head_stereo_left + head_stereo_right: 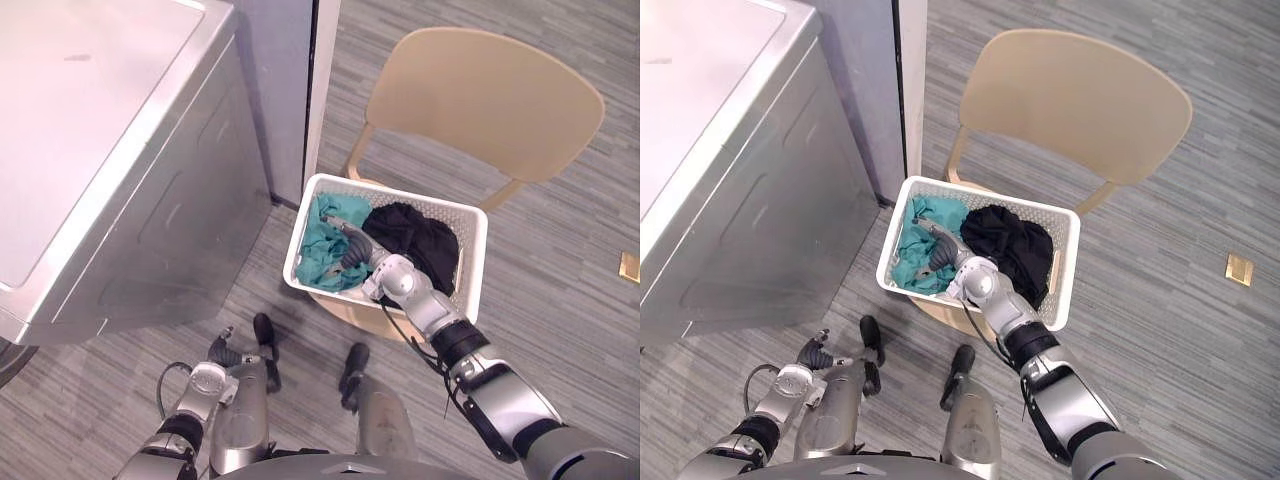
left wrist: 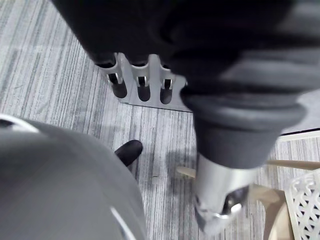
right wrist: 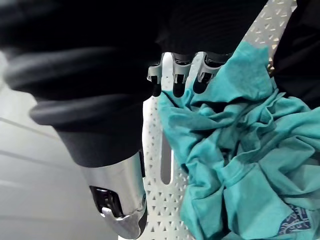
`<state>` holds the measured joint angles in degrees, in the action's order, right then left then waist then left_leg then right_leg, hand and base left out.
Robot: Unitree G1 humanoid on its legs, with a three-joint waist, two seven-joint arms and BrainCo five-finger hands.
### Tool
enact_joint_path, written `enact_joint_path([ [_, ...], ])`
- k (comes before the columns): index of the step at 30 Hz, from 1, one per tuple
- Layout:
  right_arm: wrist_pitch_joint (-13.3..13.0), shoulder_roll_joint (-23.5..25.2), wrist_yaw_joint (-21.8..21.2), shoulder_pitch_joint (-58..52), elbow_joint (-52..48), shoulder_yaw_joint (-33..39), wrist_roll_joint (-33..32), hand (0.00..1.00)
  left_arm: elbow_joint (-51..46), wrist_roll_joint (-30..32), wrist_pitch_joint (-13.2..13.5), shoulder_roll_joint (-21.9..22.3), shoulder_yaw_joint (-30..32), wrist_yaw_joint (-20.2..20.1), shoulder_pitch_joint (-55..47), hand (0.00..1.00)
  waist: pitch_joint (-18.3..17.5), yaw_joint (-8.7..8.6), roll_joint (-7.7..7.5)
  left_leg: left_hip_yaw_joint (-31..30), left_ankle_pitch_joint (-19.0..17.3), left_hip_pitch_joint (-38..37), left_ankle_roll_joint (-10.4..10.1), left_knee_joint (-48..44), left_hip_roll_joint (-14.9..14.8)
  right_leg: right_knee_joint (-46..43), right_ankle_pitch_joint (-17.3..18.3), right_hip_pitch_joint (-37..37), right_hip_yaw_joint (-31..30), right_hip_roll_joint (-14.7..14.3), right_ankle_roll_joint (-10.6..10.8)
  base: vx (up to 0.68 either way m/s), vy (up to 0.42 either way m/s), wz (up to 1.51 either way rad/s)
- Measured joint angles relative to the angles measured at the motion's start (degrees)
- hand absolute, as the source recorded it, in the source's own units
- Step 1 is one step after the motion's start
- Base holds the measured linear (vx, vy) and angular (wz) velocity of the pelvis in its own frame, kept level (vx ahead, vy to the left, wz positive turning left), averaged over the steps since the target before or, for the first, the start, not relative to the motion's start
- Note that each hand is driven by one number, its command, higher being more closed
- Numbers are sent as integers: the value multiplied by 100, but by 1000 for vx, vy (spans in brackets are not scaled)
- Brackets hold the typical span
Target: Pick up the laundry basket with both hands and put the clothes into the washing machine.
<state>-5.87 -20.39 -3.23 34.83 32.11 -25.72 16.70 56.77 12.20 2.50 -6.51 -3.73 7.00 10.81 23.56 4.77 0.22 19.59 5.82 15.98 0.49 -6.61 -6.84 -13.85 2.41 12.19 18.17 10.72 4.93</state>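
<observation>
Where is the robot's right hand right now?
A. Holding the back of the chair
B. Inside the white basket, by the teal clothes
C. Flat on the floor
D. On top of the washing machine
B: the right hand reaches into the white laundry basket, with its fingertips at the teal cloth beside the black cloth.

Laundry basket [image 1: 470, 215]: white, perforated, upright on chair [image 1: 480, 90] seat's front edge | teal garment [image 1: 322, 255]: crumpled, inside, washer-side | black garment [image 1: 420, 240]: beside it | washing machine [image 1: 90, 130]: silver, lid shut
</observation>
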Motion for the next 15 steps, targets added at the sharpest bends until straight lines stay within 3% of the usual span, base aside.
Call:
enact_joint_path([
  [9, 134, -192, 143, 973, 914, 163, 807, 0, -228, -415, 6, -19, 135, 156, 125, 0, 257, 123, 22, -111, 241, 360, 11, 184, 6, -100, -24, 413, 109, -3, -29, 17, -7, 4],
  [15, 233, -382, 366, 1501, 1349, 232, 858, 0, -393, -648, 53, -14, 129, 279, 132, 0, 316, 198, 91, -185, 303, 730, 29, 183, 27, -179, -23, 780, 153, 0, -32, 11, -2, 3],
])
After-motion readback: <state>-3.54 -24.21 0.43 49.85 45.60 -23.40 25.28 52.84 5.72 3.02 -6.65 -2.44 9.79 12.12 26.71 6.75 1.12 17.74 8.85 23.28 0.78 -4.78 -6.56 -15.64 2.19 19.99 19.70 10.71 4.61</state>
